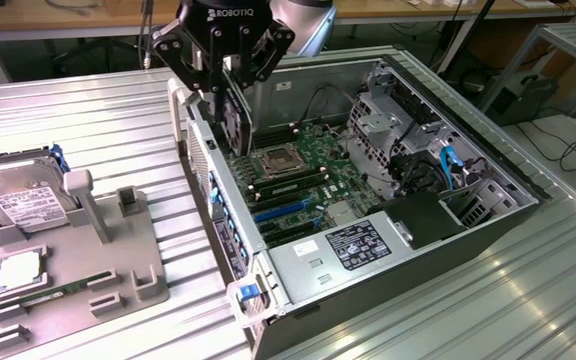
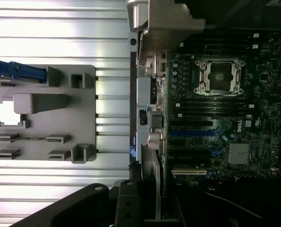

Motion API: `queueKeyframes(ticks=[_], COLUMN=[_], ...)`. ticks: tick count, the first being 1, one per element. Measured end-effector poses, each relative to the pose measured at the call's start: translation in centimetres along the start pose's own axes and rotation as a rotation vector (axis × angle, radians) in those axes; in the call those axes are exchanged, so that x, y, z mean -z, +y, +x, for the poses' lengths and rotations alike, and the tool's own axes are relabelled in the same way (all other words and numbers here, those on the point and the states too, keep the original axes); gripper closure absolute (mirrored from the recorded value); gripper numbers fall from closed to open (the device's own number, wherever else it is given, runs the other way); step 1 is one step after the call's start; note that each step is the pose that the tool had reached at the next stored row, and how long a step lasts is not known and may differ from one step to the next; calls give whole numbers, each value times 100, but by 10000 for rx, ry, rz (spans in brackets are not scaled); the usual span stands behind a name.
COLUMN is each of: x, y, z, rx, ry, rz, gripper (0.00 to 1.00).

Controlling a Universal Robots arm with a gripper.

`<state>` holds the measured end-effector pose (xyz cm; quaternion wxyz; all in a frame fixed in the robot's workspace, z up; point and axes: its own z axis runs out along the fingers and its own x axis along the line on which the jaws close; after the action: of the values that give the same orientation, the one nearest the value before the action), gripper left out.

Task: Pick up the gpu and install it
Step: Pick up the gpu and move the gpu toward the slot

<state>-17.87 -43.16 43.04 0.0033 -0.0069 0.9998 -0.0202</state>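
The jaws of the gripper (image 1: pixel 226 84), upper centre of the frame, pinch the gpu (image 1: pixel 238 120) on edge above the motherboard (image 1: pixel 313 169). Hold the card vertical and square to the expansion slots (image 1: pixel 283 210).

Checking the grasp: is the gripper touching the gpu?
Touching. In the exterior view the gripper pinches the gpu by its upper edge, holding it upright over the open case.
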Motion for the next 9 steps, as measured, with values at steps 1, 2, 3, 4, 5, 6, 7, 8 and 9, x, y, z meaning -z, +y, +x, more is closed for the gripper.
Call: queueKeyframes(ticks=[1, 2, 3, 4, 5, 6, 7, 8, 9], x=[-1, -1, -1, -2, -3, -3, -4, -5, -6], y=[1, 2, 2, 3, 4, 4, 5, 5, 5], z=[-23, -46, -68, -90, -112, -136, -156, -178, -200], rx=[-1, -1, -2, -3, -4, -5, -6, -7, -8], ry=[0, 1, 1, 0, 1, 1, 1, 1, 0], rz=[0, 1, 2, 1, 2, 2, 2, 2, 2], gripper=[72, 72, 72, 72, 72, 72, 72, 72, 72])
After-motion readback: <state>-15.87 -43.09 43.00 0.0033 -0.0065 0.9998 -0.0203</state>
